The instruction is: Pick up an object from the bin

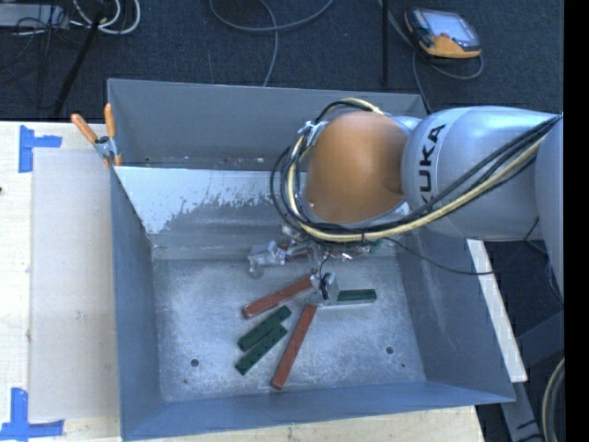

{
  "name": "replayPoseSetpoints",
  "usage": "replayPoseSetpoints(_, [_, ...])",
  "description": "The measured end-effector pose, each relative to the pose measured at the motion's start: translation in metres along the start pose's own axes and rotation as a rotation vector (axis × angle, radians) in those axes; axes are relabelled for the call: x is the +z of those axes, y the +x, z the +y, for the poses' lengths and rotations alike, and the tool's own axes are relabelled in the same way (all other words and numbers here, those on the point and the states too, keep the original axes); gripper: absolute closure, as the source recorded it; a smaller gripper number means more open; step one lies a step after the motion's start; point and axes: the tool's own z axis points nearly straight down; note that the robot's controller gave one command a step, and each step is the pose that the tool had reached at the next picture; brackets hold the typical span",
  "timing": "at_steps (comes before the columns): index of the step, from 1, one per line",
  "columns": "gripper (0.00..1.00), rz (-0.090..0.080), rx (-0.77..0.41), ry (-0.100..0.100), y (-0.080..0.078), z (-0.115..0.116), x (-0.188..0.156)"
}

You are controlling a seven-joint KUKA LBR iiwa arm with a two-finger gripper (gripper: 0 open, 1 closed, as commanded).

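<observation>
The orange wrist cover (pixel 354 168) blocks the back floor of the bin (pixel 138 293). The gripper (pixel 322 286) is half buried under it, and whether it touches the upper brown strip (pixel 276 299) is anyone's guess. That silvery bit (pixel 265 258) beside it, I can't make out. The arm (pixel 497 173) runs off the right edge.

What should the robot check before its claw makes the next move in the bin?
1. Claw down inside the bin: ok.
2. Things close to the claw: ok, upper reddish-brown stick, lower reddish-brown stick, dark green bar.
3. Those things lying flat on the floor: ok.
4. Dark green blocks apart from the claw: ok, they lie lower left.
5. Anything gripped already: cannot tell.
</observation>
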Motion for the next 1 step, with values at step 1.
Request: replayPoseSetpoints(1, [0.00, 0.002, -0.020, -0.005, 0.0178, 0.0039, 0.0010])
